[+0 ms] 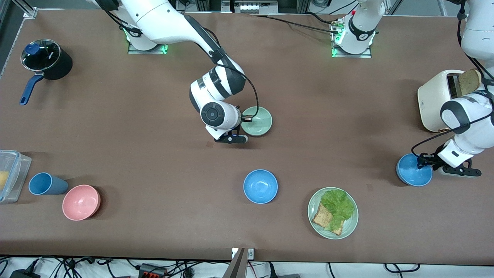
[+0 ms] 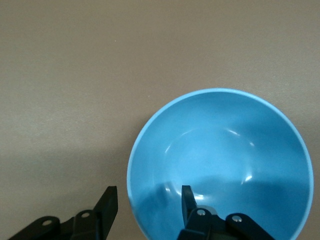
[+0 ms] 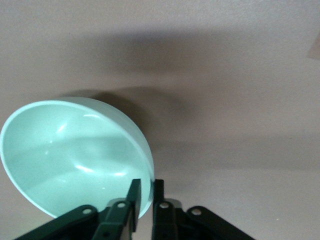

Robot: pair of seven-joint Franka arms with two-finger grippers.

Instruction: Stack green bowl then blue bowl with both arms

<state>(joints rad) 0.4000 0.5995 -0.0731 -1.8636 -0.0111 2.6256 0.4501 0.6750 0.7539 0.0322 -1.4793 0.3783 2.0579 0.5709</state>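
Observation:
The green bowl (image 1: 259,121) is at the middle of the table. My right gripper (image 1: 245,119) is shut on its rim on the side toward the right arm's end. In the right wrist view the fingers (image 3: 146,192) pinch the rim of the green bowl (image 3: 70,155), which looks tilted above its shadow. A blue bowl (image 1: 412,172) sits near the left arm's end. My left gripper (image 1: 421,163) is open astride its rim, one finger inside the bowl and one outside, as the left wrist view shows (image 2: 148,200) with the bowl (image 2: 220,150). A second blue bowl (image 1: 260,186) sits nearer the front camera than the green bowl.
A pale-green plate (image 1: 349,226) with bread and lettuce lies beside the middle blue bowl. A pink bowl (image 1: 81,202), blue cup (image 1: 45,183) and clear container (image 1: 11,173) are at the right arm's end. A pot (image 1: 46,60) and a toaster (image 1: 438,98) stand farther from the front camera.

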